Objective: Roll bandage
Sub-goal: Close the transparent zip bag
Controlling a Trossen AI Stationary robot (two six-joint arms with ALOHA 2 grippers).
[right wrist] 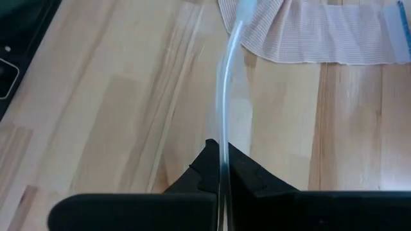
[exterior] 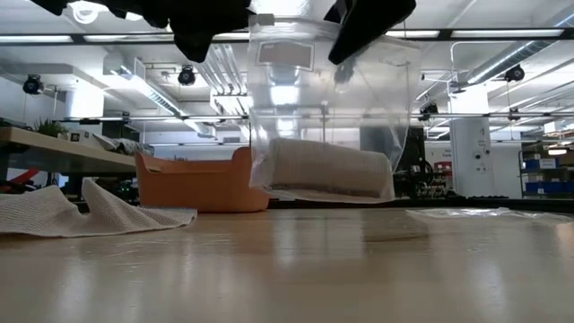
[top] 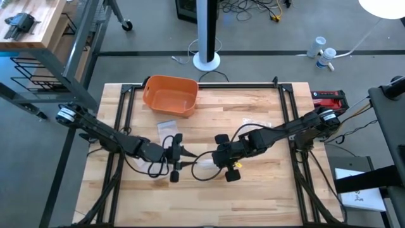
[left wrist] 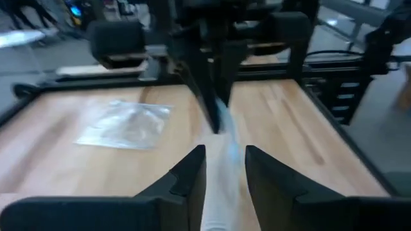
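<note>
A plastic bag (exterior: 323, 117) hangs above the middle of the table (top: 266, 183), between the left gripper (top: 175, 155) and the right gripper (top: 223, 157), with a rolled bandage (exterior: 327, 168) lying in its bottom. A tub (top: 169, 95) sits behind, at the far edge. A loose bandage (exterior: 81, 208) lies on the table to the left.

No readable text anywhere at this moment. The clear bag (exterior: 323, 117) hanging in the low view carries a pale patch near its top, but no letters or numbers can be made out on it. The red box (top: 329, 98) at the table's right edge shows no legible marking. The white sheet (top: 364, 196) lower right bears a small dark mark, too small to read.
</note>
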